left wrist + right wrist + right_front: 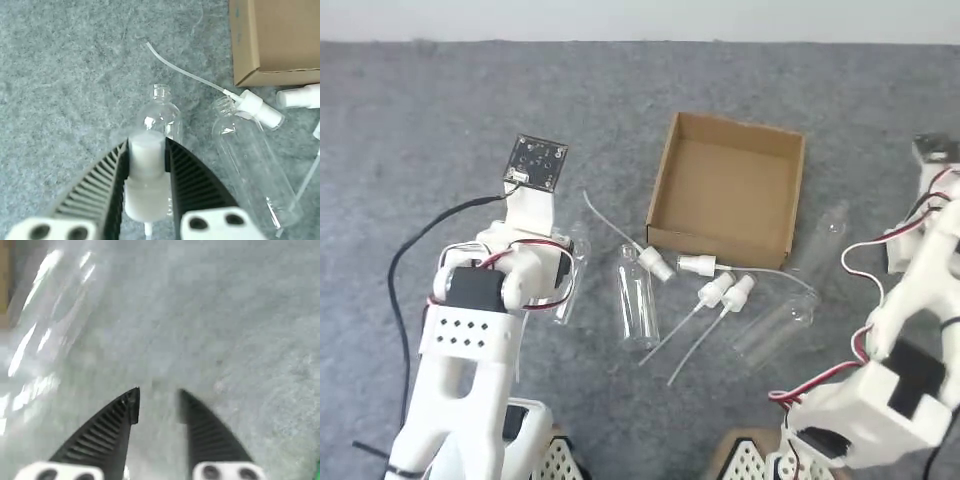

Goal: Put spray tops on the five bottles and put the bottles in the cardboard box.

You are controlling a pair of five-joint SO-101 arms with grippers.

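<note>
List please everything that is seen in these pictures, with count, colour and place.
cardboard box: one, brown, middle of the table.
loose spray tops: four, white, with thin tubes, lying in front of the box.
held spray top: one, white, in the left hand.
bottles: clear, lying; one under the left hand, one beside it, more to the right of the box; count unsure.
carpet: one, grey, covers the table.
left hand: shut on the held spray top, over a lying bottle.
right hand: open, above the carpet.
</note>
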